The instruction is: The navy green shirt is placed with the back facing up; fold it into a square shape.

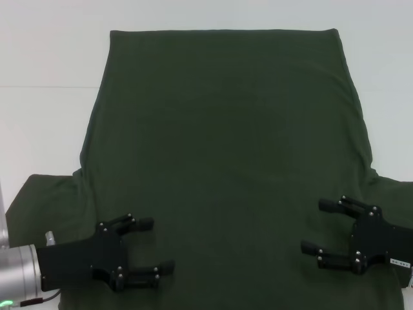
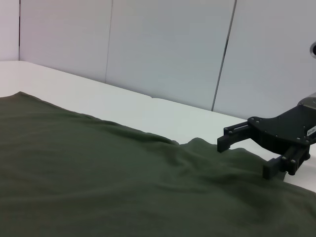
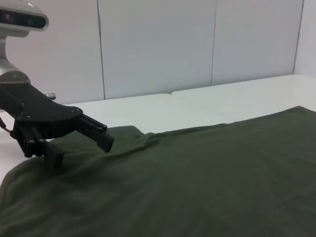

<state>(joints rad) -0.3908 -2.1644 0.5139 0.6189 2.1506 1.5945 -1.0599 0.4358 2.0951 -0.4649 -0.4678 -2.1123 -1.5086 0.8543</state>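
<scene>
Lying flat on the white table (image 1: 51, 58), the navy green shirt (image 1: 226, 168) shows only its plain side, with no print to see. Its straight hem is at the far edge of the table in the head view, and the two short sleeves spread out to the sides at the near edge, close to the robot. The cloth is mostly smooth, with soft folds where each sleeve joins the body.

The left gripper (image 1: 150, 245) is over the near left part of the shirt, just inside the left sleeve. Its two black fingers are spread apart and point toward the middle of the shirt; nothing is between them. In the right wrist view the same gripper (image 3: 81, 150) is low above the cloth, one fingertip seeming to touch the fabric (I cannot tell if it really presses on it).

The right gripper (image 1: 315, 226) is over the near right part of the shirt, beside the right sleeve. Its fingers are also spread apart and empty, pointing inward toward the left gripper. In the left wrist view this gripper (image 2: 244, 155) hangs just above a small ridge of the cloth.

Behind the table, pale wall panels (image 2: 168, 49) stand upright.
</scene>
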